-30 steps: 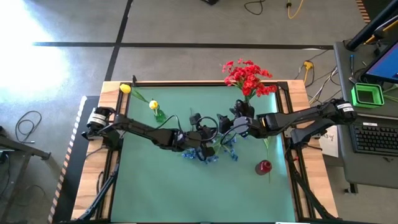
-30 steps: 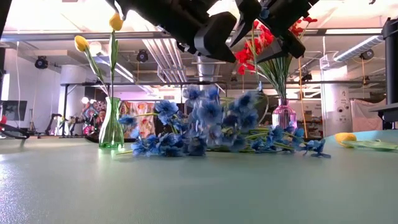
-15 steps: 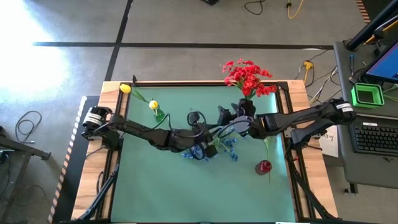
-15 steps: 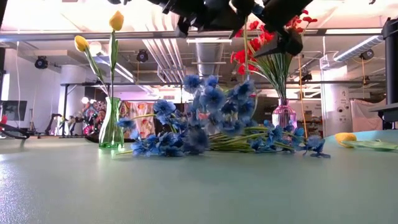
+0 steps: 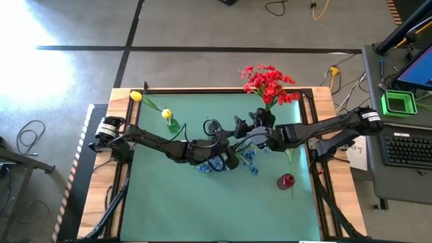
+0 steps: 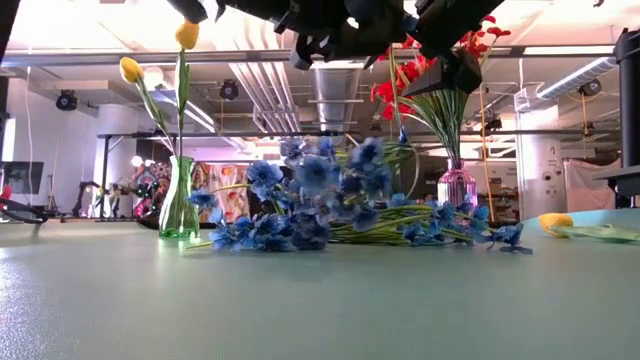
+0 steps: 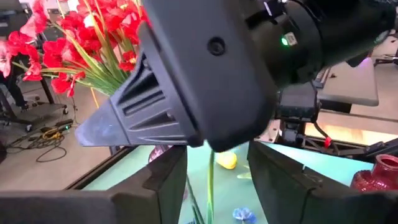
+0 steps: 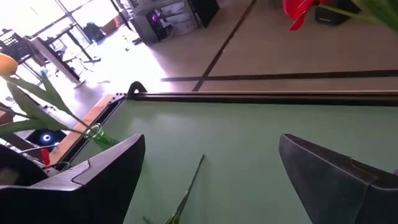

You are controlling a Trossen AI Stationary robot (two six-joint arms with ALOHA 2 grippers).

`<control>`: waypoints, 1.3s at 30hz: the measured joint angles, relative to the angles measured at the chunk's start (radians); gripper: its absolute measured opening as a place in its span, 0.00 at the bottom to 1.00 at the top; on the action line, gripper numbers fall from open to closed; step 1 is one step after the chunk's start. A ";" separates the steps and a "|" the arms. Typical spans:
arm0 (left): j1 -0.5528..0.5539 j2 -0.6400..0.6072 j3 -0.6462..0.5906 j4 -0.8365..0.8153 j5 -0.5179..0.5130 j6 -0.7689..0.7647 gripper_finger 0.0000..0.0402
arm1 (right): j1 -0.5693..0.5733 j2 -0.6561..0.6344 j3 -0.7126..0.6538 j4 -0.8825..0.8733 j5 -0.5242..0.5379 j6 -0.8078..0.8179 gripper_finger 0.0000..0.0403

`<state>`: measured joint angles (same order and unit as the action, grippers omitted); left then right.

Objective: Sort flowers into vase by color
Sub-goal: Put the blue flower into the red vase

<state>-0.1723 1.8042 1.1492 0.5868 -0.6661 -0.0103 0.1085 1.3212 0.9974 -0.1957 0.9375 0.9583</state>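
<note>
lab/workshop | exposed ceiling ducts (image 6: 335, 85) | concrete floor (image 5: 202, 27) | desk keyboard (image 5: 412, 150)

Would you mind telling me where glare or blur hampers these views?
High view: sunlight washes out the floor at upper left. Low view: blue flowers smeared by motion, ceiling lights blown out. Left wrist view: the other arm's housing looms close, blocking much. Right wrist view: windows overexposed.

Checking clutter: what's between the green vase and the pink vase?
Blue flowers in a heap, between green vase and pink vase, shown in the low view.
</note>
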 joint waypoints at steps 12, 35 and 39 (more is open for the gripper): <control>0.003 0.027 -0.002 0.059 -0.058 0.131 0.03 | 0.002 0.013 0.000 0.016 -0.005 -0.030 0.90; 0.004 0.024 0.001 -0.100 -0.173 0.149 0.00 | 0.009 0.016 0.000 0.011 -0.059 -0.064 0.90; -0.001 0.026 0.001 -0.117 -0.109 0.147 0.00 | 0.010 0.016 0.000 0.013 -0.059 -0.068 0.90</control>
<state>-0.1736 1.8300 1.1500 0.4693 -0.7749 0.1370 0.1188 1.3376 0.9970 -0.1829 0.8783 0.8899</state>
